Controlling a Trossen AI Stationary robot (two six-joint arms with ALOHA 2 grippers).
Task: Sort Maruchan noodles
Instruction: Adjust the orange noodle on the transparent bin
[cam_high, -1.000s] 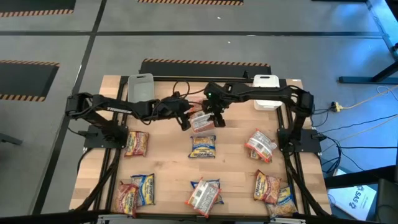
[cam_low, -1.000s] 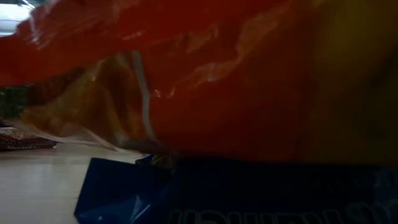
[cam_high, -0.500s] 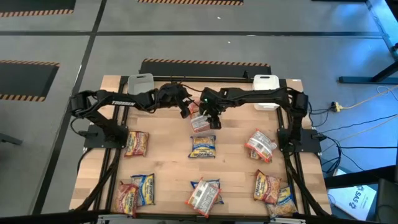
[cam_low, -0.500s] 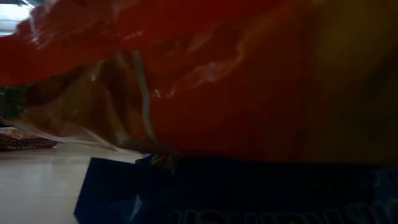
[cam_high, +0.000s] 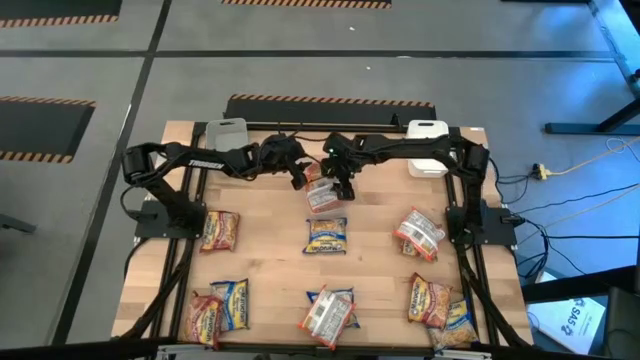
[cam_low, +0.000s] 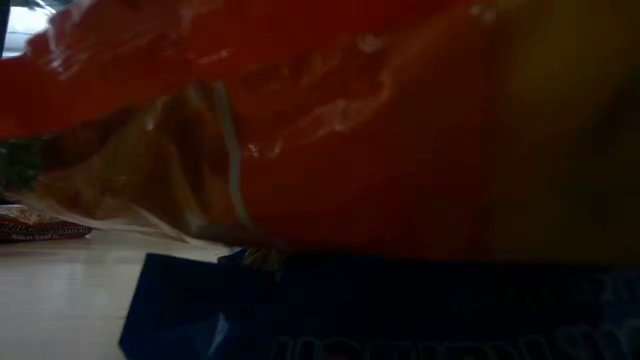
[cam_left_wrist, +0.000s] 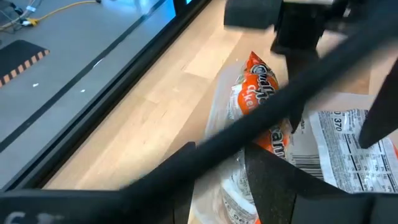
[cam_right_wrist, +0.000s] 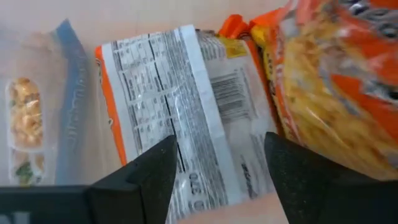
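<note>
Right gripper (cam_high: 342, 186): jaws spread, nothing between them. In the right wrist view the two dark fingers (cam_right_wrist: 146, 180) stand apart above a pink-orange packet (cam_right_wrist: 180, 106) lying label-back up on the tabletop (cam_high: 270, 250), with a second orange packet (cam_right_wrist: 336, 87) just beside it. Ready to grasp, then, and coming down close over the pile.

Left gripper (cam_high: 298, 176): near the right one, over the same spot at the far middle of the tabletop. Jaws partly apart; the left wrist view shows an orange packet (cam_left_wrist: 264, 99) beyond its fingers (cam_left_wrist: 273, 186), but a dark bar crosses the frame and I cannot tell whether anything is pinched (looks more like hovering than holding).

Outward: the pile sits at (cam_high: 324, 195). The other Maruchan noodles (cam_high: 326, 234) are scattered across the tabletop, many in touching or overlapping pairs: a red-and-yellow one at the left (cam_high: 219, 230), blue ones at centre and near the front edge, several at the right. A grey bin (cam_high: 226, 133) and a white bin (cam_high: 428, 145) stand at the far edge. Low view is blocked by a red-orange packet (cam_low: 330, 130) pressed close to the lens.

Judgement: the step in hand is a grasp of the orange packet below the right gripper; sorting is early, most packets still loose. Next move calls for the right gripper to close on the orange packet beneath it.
</note>
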